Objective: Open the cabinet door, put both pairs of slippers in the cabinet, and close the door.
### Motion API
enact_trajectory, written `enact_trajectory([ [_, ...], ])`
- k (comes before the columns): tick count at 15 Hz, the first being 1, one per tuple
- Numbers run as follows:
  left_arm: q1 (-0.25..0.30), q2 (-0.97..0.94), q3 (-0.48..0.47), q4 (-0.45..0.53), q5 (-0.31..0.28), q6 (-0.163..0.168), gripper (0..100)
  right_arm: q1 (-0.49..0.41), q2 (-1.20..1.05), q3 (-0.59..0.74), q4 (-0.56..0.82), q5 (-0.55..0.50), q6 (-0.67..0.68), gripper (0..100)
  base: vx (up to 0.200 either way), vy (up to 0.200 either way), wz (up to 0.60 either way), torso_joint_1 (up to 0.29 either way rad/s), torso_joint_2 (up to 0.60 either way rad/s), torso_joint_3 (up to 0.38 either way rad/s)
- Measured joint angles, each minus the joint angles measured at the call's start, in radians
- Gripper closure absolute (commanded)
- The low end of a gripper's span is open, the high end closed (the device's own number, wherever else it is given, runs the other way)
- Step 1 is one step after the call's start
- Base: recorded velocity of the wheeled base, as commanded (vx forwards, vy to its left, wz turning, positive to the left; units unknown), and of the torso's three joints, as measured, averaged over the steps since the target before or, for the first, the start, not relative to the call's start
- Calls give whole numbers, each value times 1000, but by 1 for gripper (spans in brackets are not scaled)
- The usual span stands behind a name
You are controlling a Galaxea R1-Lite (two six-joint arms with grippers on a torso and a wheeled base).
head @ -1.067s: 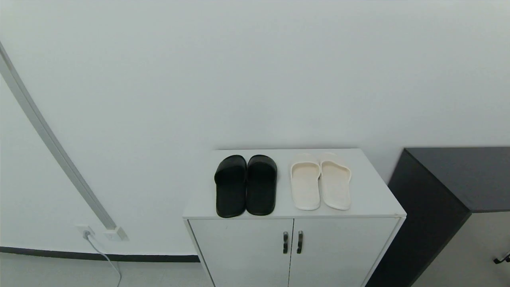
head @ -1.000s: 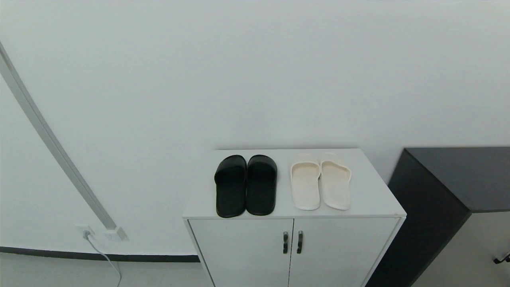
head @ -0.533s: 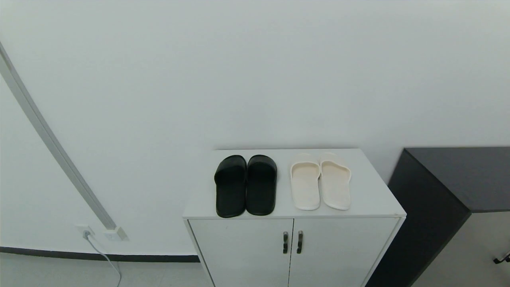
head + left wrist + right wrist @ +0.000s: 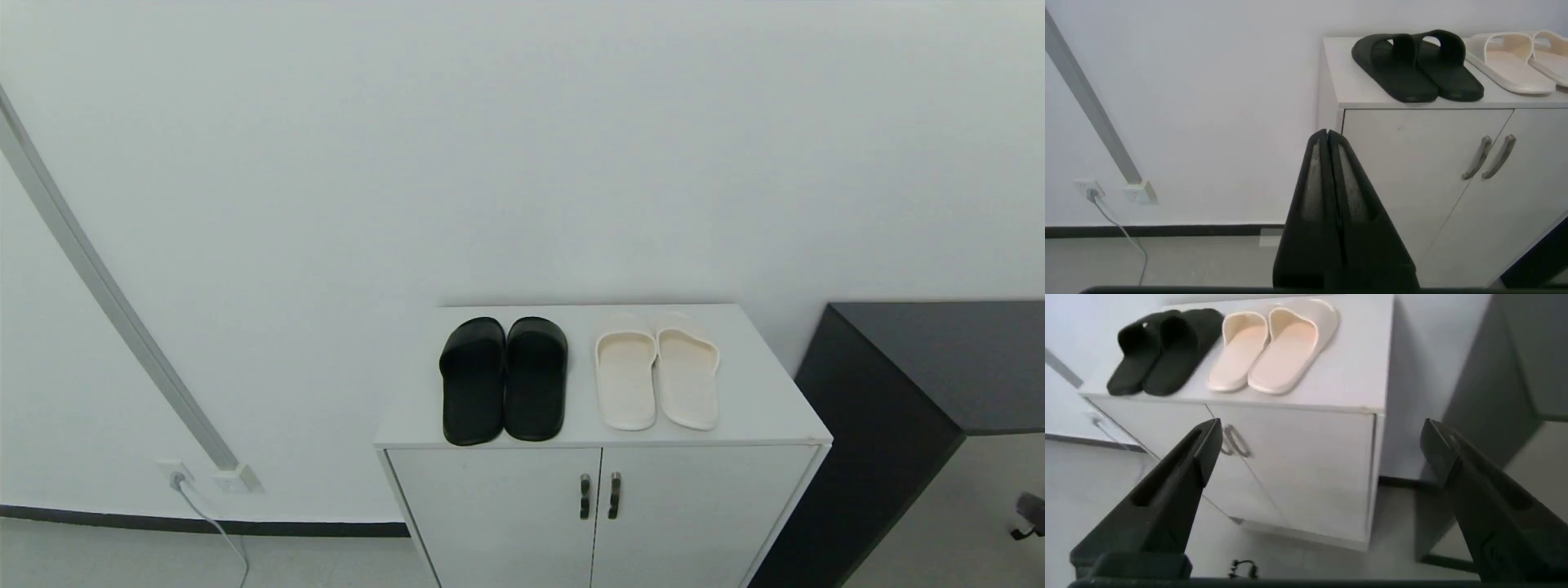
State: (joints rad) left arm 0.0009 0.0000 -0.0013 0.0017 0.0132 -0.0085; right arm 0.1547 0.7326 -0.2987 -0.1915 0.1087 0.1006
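Note:
A white two-door cabinet (image 4: 490, 523) stands against the wall with both doors closed and its two dark handles (image 4: 599, 496) side by side at the centre. On its top lie a pair of black slippers (image 4: 504, 380) on the left and a pair of white slippers (image 4: 657, 380) on the right. My left gripper (image 4: 1328, 139) is shut and empty, held low, off the cabinet's left front corner. My right gripper (image 4: 1321, 425) is wide open and empty, in front of the cabinet's right door, well short of the handles (image 4: 1234, 441). Both pairs also appear in the wrist views: black slippers (image 4: 1417, 65) and white slippers (image 4: 1270, 343).
A tall black cabinet (image 4: 898, 408) stands close to the white one's right side. On the wall at lower left, a grey conduit (image 4: 106, 302) runs down to an outlet (image 4: 174, 474) with a cable. Open floor lies in front of the cabinet.
A small grey part has come up at the head view's lower right edge. The slippers and the cabinet doors have not moved.

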Motion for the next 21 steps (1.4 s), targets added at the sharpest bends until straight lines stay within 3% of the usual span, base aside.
enact_trajectory([
  [4, 0, 0, -1, 0, 0, -1, 100, 329, 323, -92, -196, -293, 152, 0, 0, 0, 0, 0, 0, 0],
  [7, 0, 0, 0, 1, 0, 0, 100, 474, 544, -221, -234, -460, 231, 0, 0, 0, 0, 0, 0, 0],
  [15, 0, 0, 0, 0, 0, 0, 100, 535, 1032, -493, -428, -652, 246, 0, 0, 0, 0, 0, 0, 0],
  [21, 0, 0, 0, 0, 0, -1, 100, 539, 1271, -681, -450, -730, 233, 0, 0, 0, 0, 0, 0, 0],
])
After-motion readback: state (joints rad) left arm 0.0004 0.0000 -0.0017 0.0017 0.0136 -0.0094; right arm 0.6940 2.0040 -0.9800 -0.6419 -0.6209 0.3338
